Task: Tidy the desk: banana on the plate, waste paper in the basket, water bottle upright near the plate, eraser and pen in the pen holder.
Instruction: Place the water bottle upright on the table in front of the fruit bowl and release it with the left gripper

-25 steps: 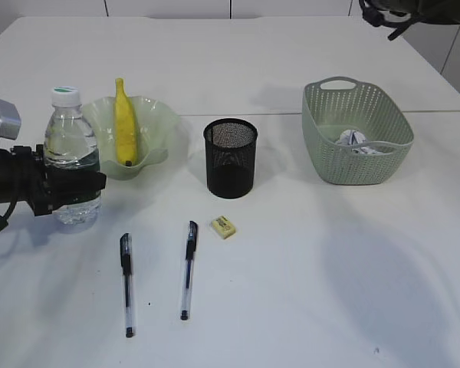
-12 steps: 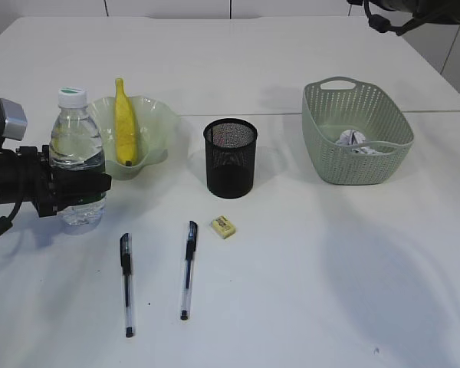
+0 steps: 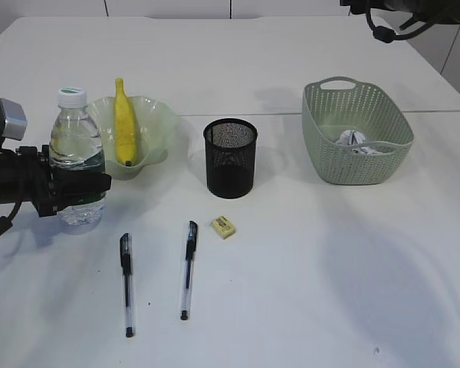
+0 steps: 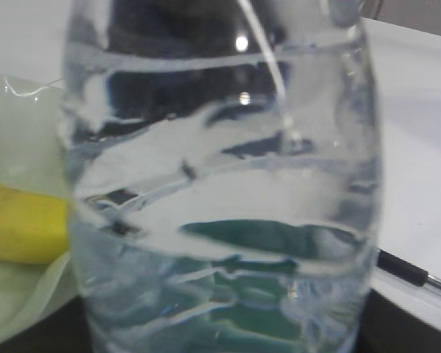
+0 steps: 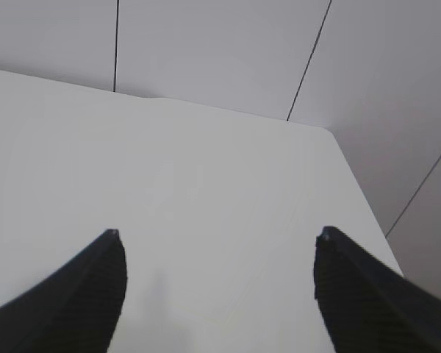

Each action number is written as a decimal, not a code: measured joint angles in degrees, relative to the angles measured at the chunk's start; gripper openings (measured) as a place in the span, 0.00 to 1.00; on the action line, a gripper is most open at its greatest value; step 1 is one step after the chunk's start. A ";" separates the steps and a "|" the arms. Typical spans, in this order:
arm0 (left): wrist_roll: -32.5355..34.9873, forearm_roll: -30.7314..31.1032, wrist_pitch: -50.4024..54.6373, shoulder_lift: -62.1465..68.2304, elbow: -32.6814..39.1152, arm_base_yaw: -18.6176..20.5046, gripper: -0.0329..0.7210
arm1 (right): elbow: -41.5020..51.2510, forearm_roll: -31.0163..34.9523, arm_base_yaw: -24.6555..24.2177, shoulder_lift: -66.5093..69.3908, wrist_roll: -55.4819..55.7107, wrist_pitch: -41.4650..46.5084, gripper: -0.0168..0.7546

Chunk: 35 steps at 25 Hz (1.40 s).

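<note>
Exterior view shows the left gripper [image 3: 83, 186] closed about halfway around the lower body of the small clear plastic water bottle with a white cap and dark green label [image 3: 77, 149]. The bottle stands upright at the left of the white surface [image 3: 307, 291], just beside the translucent pale green ruffled plate [image 3: 157, 123], which already carries the long yellow banana [image 3: 125, 126]. Whether the bottle's base rests fully on the surface cannot be told. The right gripper [image 5: 217, 290] hangs wide open and empty, high at the far right.

The main risk is the release. If the bottle is not quite seated or leans slightly, opening the jaws could tip it toward the plate. A sideways pull-away could drag the label and topple it.

The crumpled white waste paper [image 3: 355, 141] lies inside the sage green perforated basket [image 3: 330, 123]. Two dark-capped pens, one [image 3: 126, 284] left of the other [image 3: 188, 268], and the tiny pale yellow eraser [image 3: 223, 226] lie in front of the black mesh pen holder [image 3: 230, 157]. The eraser is small and flat, so a slightly off grasp could push it away rather than lift it. The pens are thin and could roll or pivot when pinched off-centre, and a tilted pen could catch the holder's rim and knock the light cup over.
</note>
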 joint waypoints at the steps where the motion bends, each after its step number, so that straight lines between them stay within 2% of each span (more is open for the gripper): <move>1: 0.00 0.00 0.00 0.00 0.00 0.00 0.54 | 0.00 0.00 0.00 0.00 -0.72 0.00 0.79; 8: -0.89 0.00 0.00 0.00 0.00 0.00 0.54 | 0.00 0.25 0.00 0.00 -5.97 -0.67 0.79; 16: -0.97 1.12 0.00 0.00 0.00 0.00 0.54 | 0.00 4.64 0.00 0.00 -8.03 -4.27 0.79; 26: 8.04 0.29 0.00 0.00 0.00 0.00 0.54 | 0.00 5.21 0.00 0.00 -10.84 -4.54 0.79; 35: 9.31 0.29 -2.05 0.00 0.00 0.00 0.54 | 0.00 5.21 0.00 0.00 -11.72 -4.76 0.79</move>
